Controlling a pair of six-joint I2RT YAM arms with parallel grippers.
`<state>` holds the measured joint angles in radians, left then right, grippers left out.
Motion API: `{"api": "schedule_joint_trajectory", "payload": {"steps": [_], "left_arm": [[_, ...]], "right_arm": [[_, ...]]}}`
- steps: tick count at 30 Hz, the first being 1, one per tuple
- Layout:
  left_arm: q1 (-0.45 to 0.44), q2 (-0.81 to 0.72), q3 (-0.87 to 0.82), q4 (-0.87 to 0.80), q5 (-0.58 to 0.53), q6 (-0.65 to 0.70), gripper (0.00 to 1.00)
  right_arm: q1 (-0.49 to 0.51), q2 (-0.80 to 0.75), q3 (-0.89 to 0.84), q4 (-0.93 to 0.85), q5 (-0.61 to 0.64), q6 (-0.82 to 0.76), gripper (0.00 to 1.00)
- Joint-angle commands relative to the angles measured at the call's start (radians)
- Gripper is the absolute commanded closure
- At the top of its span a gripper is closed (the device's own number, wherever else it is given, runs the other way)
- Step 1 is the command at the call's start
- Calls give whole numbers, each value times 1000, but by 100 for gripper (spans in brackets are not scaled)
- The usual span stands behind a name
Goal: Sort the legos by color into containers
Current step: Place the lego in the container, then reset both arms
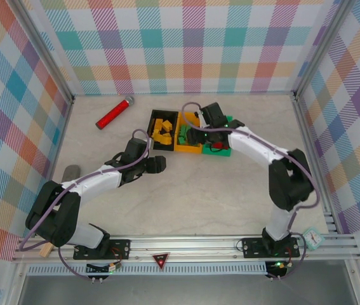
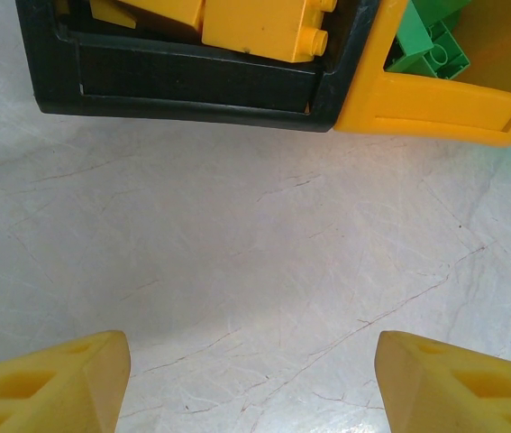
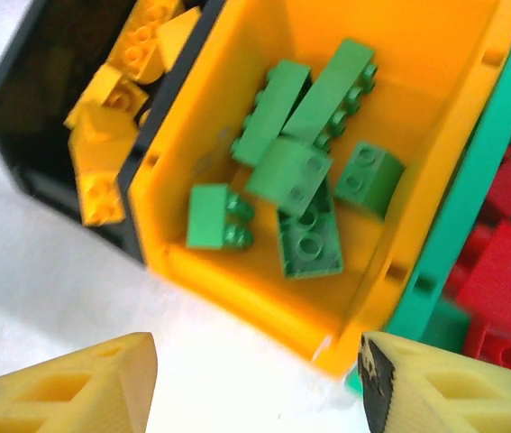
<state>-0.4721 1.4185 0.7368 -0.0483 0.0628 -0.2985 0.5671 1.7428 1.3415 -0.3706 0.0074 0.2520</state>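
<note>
step: release into orange bin (image 3: 237, 290) judged done; straight lift off was advised.
right pincer (image 3: 257, 383): was apart, empty, above green legos (image 3: 302, 173).
left pincer (image 2: 253, 383): was apart, empty.

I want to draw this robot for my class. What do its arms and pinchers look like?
The left arm and right arm are made of smooth white tubes joined by chunky black joints. A thin greyish-purple cable loops along each. Each is bolted to a flat black plate. The left gripper and right gripper each have two yellow wedge-shaped fingers with hollow cut-outs.
</note>
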Motion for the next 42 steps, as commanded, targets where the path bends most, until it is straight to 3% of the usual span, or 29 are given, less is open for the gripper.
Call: {"api": "schedule_joint_trajectory", "payload": {"steps": [1, 9, 18, 22, 28, 34, 38, 42], "left_arm": [[10, -18, 7, 13, -1, 2, 28], [11, -35, 7, -7, -52, 15, 28], [12, -120, -47, 15, -158, 2, 28], [12, -179, -76, 12, -239, -2, 28], [12, -268, -119, 14, -356, -7, 28], [13, -327, -140, 4, -410, -11, 28], [13, -333, -149, 11, -431, -15, 28], [17, -308, -144, 9, -447, -22, 29]], "right_arm": [[40, -136, -120, 94, -4, -13, 38], [53, -526, -444, 141, 104, -28, 36], [44, -846, -567, -17, 338, -88, 23], [18, -901, -633, -16, 488, -99, 1], [-32, -920, -781, 174, 722, -113, 1], [-164, -825, -902, 522, 663, -251, 1], [-296, -618, -867, 605, 568, -205, 1], [-332, -441, -865, 824, 511, -233, 1]]}}
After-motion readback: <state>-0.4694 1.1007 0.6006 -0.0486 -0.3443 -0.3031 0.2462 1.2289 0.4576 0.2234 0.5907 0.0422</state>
